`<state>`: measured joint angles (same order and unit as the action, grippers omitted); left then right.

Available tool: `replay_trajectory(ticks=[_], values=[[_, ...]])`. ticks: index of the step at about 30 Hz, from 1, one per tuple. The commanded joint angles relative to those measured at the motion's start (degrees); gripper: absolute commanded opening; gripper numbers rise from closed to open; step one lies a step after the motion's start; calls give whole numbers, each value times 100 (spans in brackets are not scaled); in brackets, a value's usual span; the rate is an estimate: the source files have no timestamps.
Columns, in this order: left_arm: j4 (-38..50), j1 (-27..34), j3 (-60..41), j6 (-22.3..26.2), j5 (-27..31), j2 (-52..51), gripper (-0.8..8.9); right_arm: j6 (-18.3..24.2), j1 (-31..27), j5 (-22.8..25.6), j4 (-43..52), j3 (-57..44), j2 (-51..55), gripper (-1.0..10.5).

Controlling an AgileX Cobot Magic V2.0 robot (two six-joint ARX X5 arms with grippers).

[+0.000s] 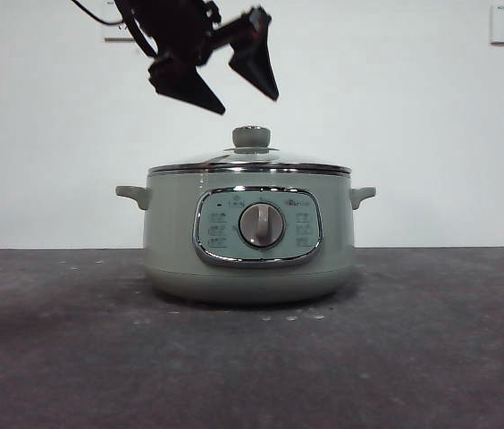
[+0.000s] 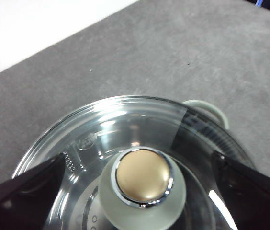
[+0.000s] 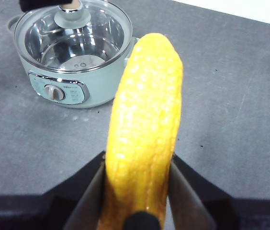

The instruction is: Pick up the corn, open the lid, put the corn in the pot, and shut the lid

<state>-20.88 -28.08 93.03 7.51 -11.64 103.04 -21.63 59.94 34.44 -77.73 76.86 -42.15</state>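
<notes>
The left gripper [image 1: 239, 89] is hovering directly above the lid's knob [image 1: 251, 137], jaws spread wide to either side and touching nothing. The right gripper [image 3: 137, 191] is waiting away from the pot [image 1: 248, 234], gripping the corn [image 3: 144, 124] between its jaws. The lid [image 1: 250, 164] is sitting closed on the pot, which is standing mid-table [image 1: 449, 349] with bare surface on all sides. Markings on the front panel [image 1: 257, 226] are showing too small to read.

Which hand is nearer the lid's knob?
Left. The left hand hangs open right above the knob, not touching. The right hand holds the corn away from the pot.
</notes>
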Motion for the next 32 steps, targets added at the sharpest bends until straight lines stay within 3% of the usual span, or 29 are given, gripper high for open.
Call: replay_trajectory(ticks=[1, 15, 21, 28, 32], values=[[85, -26, 39, 70, 33, 190, 627, -76, 0, 28, -122, 4, 7, -9], [260, -85, 39, 39, 120, 586, 620, -81, 0, 157, -122, 4, 7, -8], [118, -90, 39, 20, 116, 586, 329, -83, 0, 170, -122, 4, 7, -8], [-55, -90, 39, 17, 116, 586, 301, -81, 0, 319, -122, 4, 7, -8], [-44, -92, 39, 4, 116, 586, 141, -81, 0, 317, -122, 4, 4, -8]])
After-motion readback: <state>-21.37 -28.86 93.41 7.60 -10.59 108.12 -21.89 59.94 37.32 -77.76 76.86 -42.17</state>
